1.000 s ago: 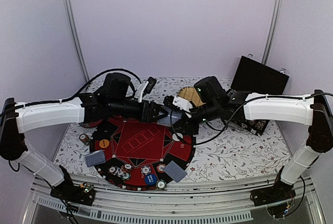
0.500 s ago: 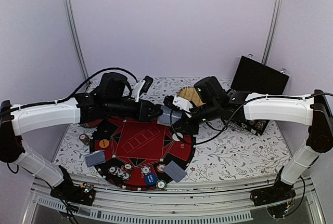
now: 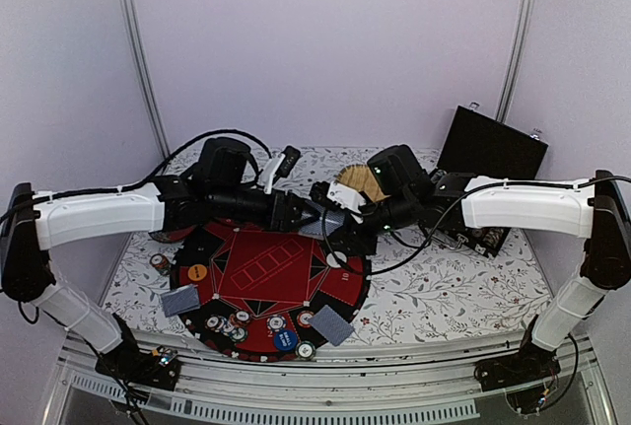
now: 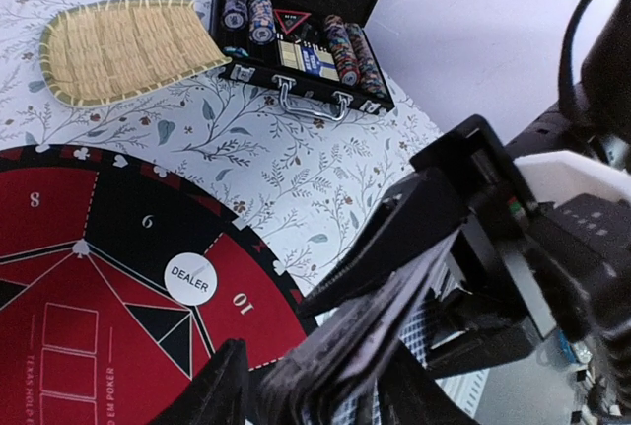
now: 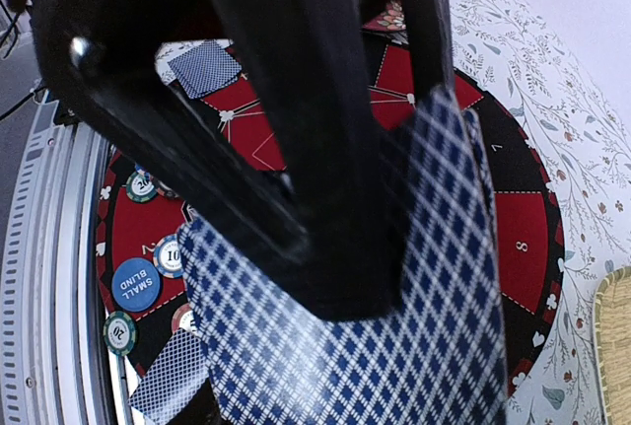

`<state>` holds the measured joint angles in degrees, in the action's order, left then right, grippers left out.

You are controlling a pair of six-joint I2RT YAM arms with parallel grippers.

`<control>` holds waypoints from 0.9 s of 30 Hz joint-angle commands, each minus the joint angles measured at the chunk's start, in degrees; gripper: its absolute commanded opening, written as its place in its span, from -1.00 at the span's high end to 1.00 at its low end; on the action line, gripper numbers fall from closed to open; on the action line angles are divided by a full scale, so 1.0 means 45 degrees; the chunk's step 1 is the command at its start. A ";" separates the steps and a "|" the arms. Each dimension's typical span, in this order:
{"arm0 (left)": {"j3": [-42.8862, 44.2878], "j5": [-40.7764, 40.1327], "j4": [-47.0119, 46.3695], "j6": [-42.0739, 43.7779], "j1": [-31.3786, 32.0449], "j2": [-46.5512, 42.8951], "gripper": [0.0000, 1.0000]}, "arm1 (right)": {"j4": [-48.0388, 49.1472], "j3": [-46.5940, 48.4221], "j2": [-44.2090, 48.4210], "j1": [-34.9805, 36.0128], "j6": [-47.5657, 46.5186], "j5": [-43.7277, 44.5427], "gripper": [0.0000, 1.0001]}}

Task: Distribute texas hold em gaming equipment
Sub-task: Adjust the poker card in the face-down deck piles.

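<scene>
My right gripper (image 3: 345,232) is shut on a deck of playing cards (image 3: 329,219) above the far right edge of the round red poker mat (image 3: 258,269). The deck's blue diamond back (image 5: 414,346) fills the right wrist view under my black finger (image 5: 335,247). My left gripper (image 3: 303,216) meets the deck from the left; its jaws stand apart around the deck's end (image 4: 370,341), the left finger (image 4: 225,386) clear of it. A white DEALER button (image 4: 189,278) lies on the mat. Dealt cards (image 3: 180,300) (image 3: 332,325) and chips (image 3: 284,339) lie at the mat's near rim.
A straw tray (image 4: 118,45) lies behind the mat. The open black chip case (image 4: 296,40) with rows of chips stands at the back right. An orange chip (image 3: 197,272) sits on the mat's left. The flowered tablecloth (image 3: 444,292) is bare to the right.
Half a second ago the left gripper had drawn slightly back left with wider jaws; now it is at the deck again with jaws narrower. The right arm and deck have not moved.
</scene>
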<state>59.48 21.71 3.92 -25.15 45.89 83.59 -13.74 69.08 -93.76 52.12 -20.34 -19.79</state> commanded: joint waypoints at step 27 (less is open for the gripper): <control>0.0068 -0.0510 0.1057 0.0579 -0.0278 -0.1016 -0.14 | -0.0081 0.0216 0.0234 0.0055 -0.0129 0.0297 0.13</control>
<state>60.07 19.05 8.05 -23.29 45.60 80.97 -14.15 69.08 -93.76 52.23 -20.60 -18.57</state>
